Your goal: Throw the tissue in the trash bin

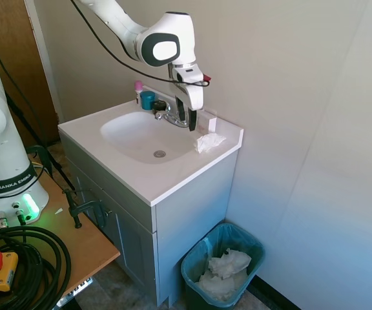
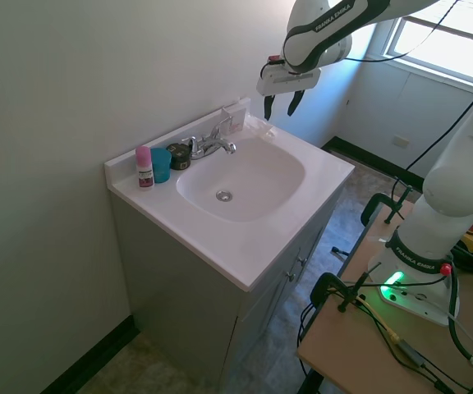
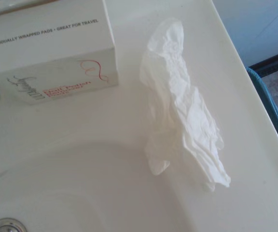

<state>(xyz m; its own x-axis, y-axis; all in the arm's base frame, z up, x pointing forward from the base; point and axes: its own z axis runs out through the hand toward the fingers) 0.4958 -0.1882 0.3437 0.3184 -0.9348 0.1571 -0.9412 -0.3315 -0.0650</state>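
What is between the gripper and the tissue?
Nothing. In the first exterior view the open gripper hangs just above the tissue with only air between them; the white box stands beside, not between.

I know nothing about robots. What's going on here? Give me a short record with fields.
Place: bathroom vanity with a sink
Tissue: lying crumpled on the counter, next to a small white box
Gripper: open, above the tissue, holding nothing
Trash bin: on the floor beside the vanity, white paper wads inside
Tissue binned: not yet
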